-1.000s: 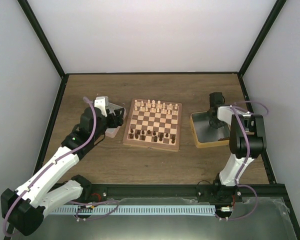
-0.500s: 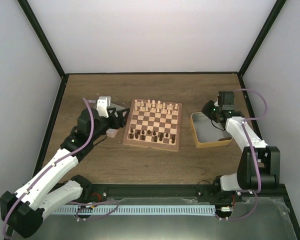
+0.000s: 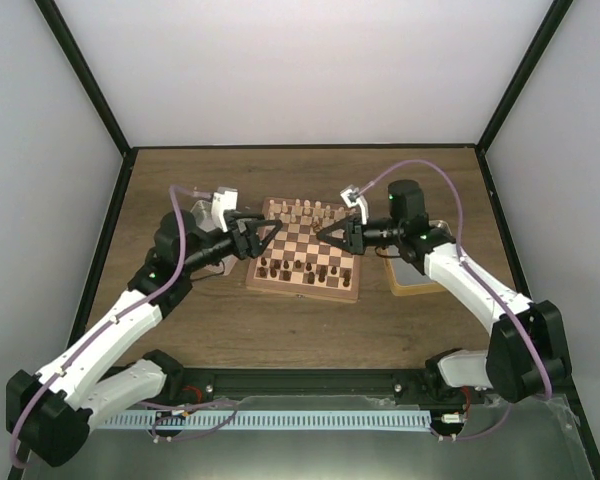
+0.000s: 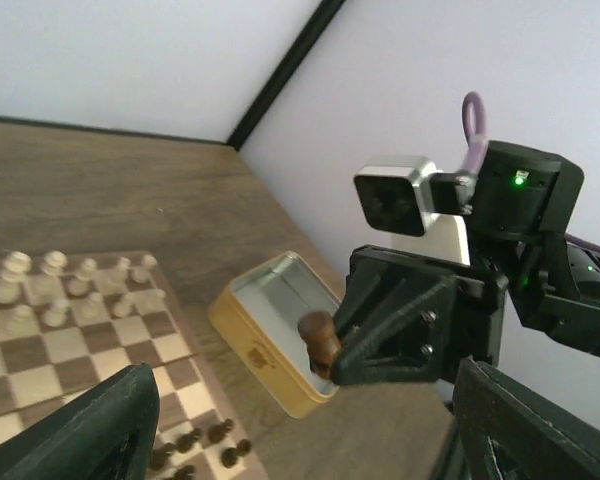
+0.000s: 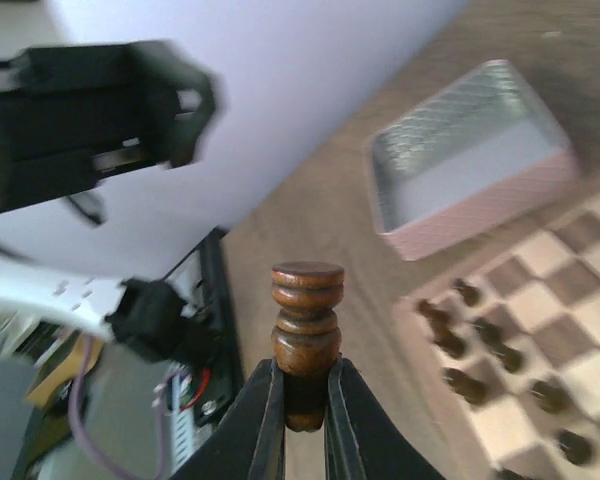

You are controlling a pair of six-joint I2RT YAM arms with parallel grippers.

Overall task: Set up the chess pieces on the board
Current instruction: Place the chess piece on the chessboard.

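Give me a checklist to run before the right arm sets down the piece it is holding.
1. Grip: right gripper shut on the narrow end of the dark piece. Ok.
2. Left gripper open and empty. Ok.
3. Gap between the two grippers above the board: apart in the top view. Ok.
4. Free square among the dark pieces on the near rows: too small to read. Cannot tell.
5. Pale pieces standing along the far edge. Ok.
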